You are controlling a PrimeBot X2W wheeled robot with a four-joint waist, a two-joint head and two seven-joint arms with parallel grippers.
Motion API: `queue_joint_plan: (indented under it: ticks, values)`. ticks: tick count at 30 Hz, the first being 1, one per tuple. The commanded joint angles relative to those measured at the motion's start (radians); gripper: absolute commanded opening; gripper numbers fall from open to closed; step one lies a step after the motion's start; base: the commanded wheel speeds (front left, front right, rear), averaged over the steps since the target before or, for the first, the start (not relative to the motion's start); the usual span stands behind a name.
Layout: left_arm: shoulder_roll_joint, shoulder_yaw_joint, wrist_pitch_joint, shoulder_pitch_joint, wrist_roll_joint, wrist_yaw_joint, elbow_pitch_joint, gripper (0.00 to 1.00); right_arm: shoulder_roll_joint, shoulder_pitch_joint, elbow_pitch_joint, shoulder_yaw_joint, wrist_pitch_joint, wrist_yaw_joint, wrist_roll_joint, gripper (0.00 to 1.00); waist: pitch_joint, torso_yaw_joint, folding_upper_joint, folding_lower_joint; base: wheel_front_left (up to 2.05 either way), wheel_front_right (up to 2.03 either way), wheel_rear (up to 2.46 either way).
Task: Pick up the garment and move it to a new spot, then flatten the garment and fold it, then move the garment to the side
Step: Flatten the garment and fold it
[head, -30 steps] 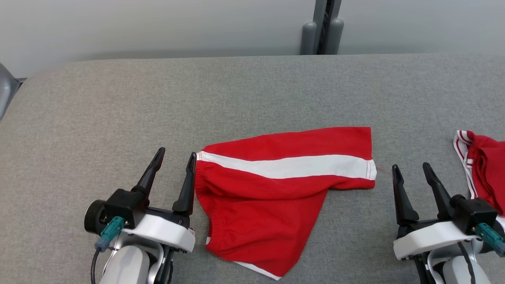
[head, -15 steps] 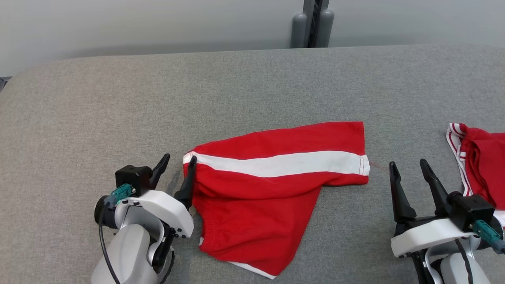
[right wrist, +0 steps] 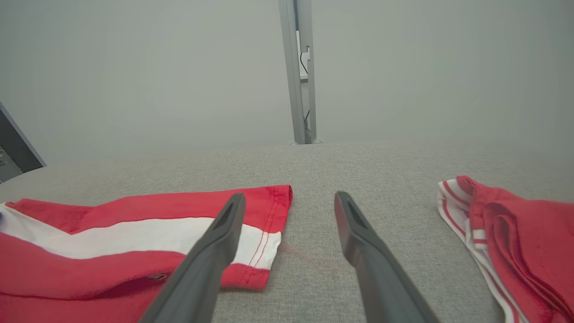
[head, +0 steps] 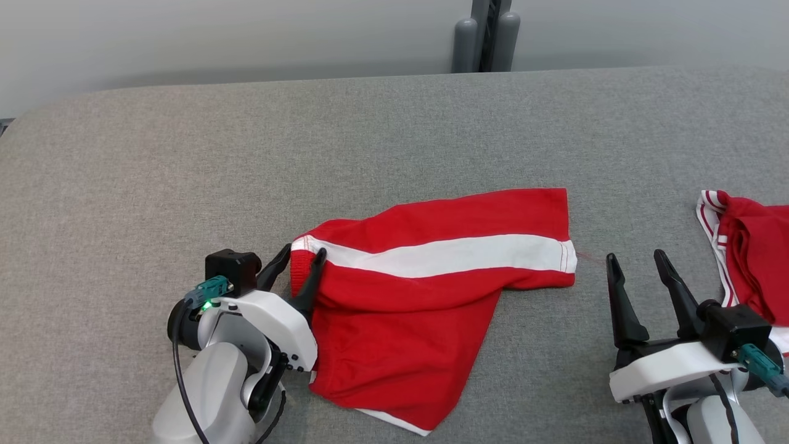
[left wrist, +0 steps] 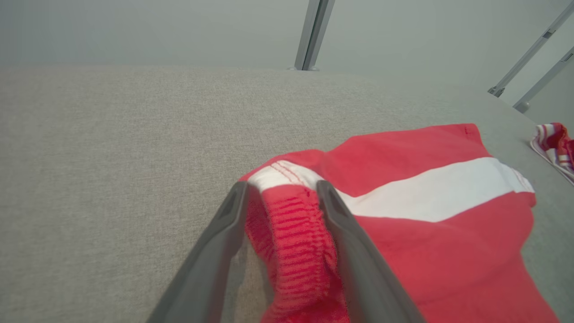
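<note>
The garment [head: 431, 296] is a pair of red shorts with a white side stripe, lying crumpled on the grey table [head: 185, 154], its waistband to the left. My left gripper [head: 302, 251] is at the waistband's upper left corner, one finger on each side of the bunched elastic. In the left wrist view the gathered waistband [left wrist: 291, 233] sits between the fingers of the left gripper [left wrist: 280, 186], which still stand apart. My right gripper [head: 635, 256] is open and empty, just right of the leg hem [right wrist: 269, 224]; it [right wrist: 289, 196] hovers over bare table.
Another red garment with white trim [head: 752, 253] lies bunched at the table's right edge, close to my right arm. A grey post [head: 487, 34] stands behind the table's far edge. Bare grey surface stretches across the far and left parts.
My left gripper has moved right and forward onto the waistband corner, now straddling it and pushing it up into a bunch, fingers slightly closer together. The right gripper has stayed put.
</note>
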Motion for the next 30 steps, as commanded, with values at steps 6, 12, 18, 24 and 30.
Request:
queue_joint_plan:
  ticks: [6, 12, 18, 24, 30]
  values:
    - [0.015, -0.018, -0.029, -0.022, -0.029, -0.003, -0.010, 0.00, -0.003, -0.010, 0.013, -0.003, -0.001, 0.000, 0.004, 1.00, 0.005, 0.006, 0.0000, 0.0000, 0.00, 0.00, 0.00]
    - [0.022, -0.049, -0.083, -0.025, -0.041, -0.003, -0.040, 0.00, -0.003, -0.030, 0.062, -0.001, -0.001, 0.000, -0.002, 1.00, 0.012, 0.024, 0.0000, 0.0000, 0.00, 0.00, 0.00]
    - [0.035, -0.096, -0.118, -0.016, -0.009, -0.003, -0.093, 0.00, -0.004, -0.095, 0.195, -0.001, -0.001, 0.000, 0.073, 1.00, 0.021, 0.057, 0.0000, 0.0000, 0.00, 0.00, 0.00]
    - [0.038, -0.134, -0.130, 0.009, 0.004, -0.003, -0.154, 0.00, -0.004, -0.164, 0.337, 0.032, -0.001, 0.000, 0.153, 1.00, 0.025, 0.090, 0.0000, 0.0000, 0.00, 0.00, 0.00]
    - [0.040, -0.134, -0.131, 0.032, 0.006, -0.003, -0.200, 0.00, -0.014, -0.206, 0.441, 0.073, -0.001, 0.000, 0.184, 1.00, 0.019, 0.109, 0.0000, 0.0000, 0.00, 0.00, 0.00]
